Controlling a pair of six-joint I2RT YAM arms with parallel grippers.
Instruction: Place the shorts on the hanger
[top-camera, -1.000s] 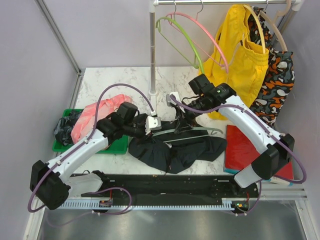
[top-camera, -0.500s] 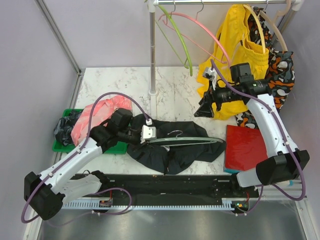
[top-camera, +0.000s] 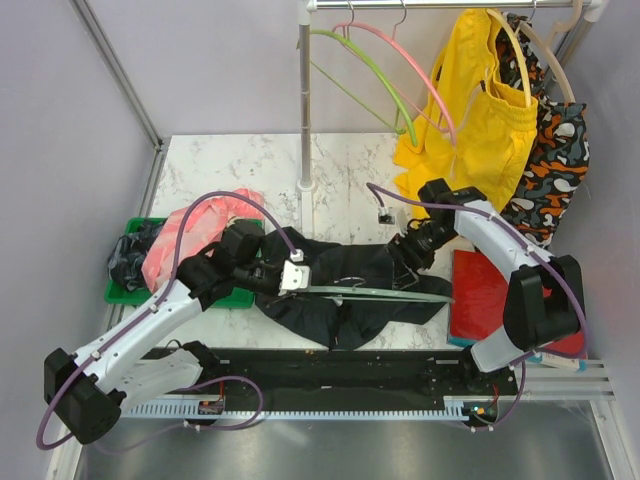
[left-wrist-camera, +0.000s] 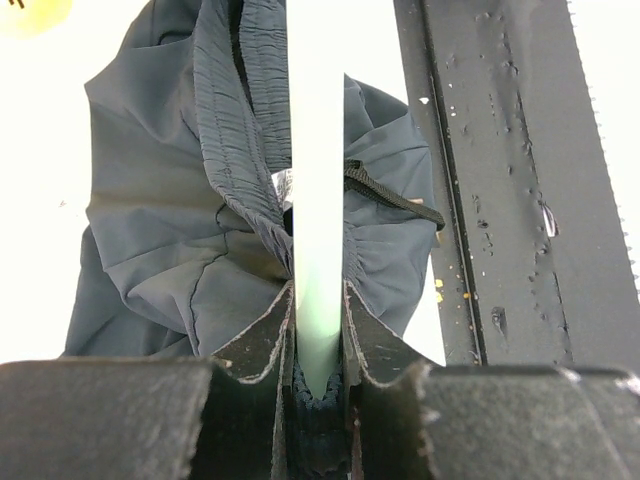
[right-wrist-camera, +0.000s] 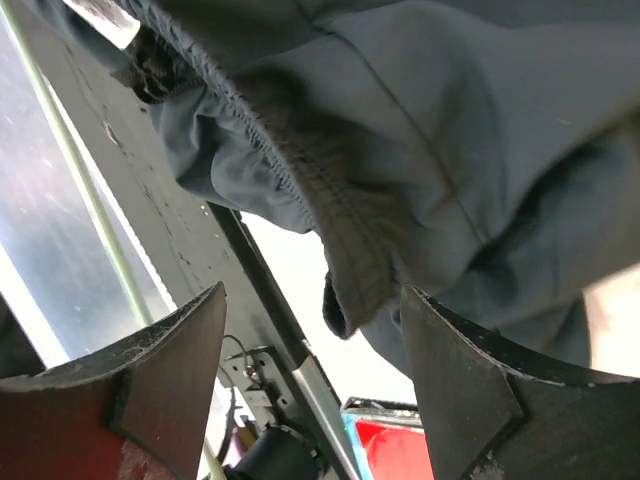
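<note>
The right gripper (top-camera: 408, 252) is back down. Half a second ago it was up by the yellow shorts (top-camera: 480, 120), jaws spread; now it sits low at the right end of the shorts (top-camera: 345, 312), just right of center frame. Its wrist view shows the gathered waistband hanging between two wide-apart fingers, nothing pinched yet. My read is that it let go, repositioned, and is lining up a fresh bite on the waistband.

The left gripper (top-camera: 291, 279) has shifted and turned a little. It's clamped on the left tip of the pale teal hanger (top-camera: 380, 292), which lies across the dark fabric with its metal hook over the middle. So the hanger is on top of the shorts, not inside them. The threading isn't done.

The lime green hanger (top-camera: 372, 72) on the clothes rail (top-camera: 440, 5) sat further left a moment ago, so it's swinging.

The surface is a white marble-look table (top-camera: 230, 160). A green tray (top-camera: 232, 294) with a pink garment (top-camera: 190, 235) sits at left, a flat red item (top-camera: 490, 290) at right. A pink hanger (top-camera: 400, 58) and an orange-black patterned garment (top-camera: 550, 160) hang upper right. Plain lilac walls close it in.
</note>
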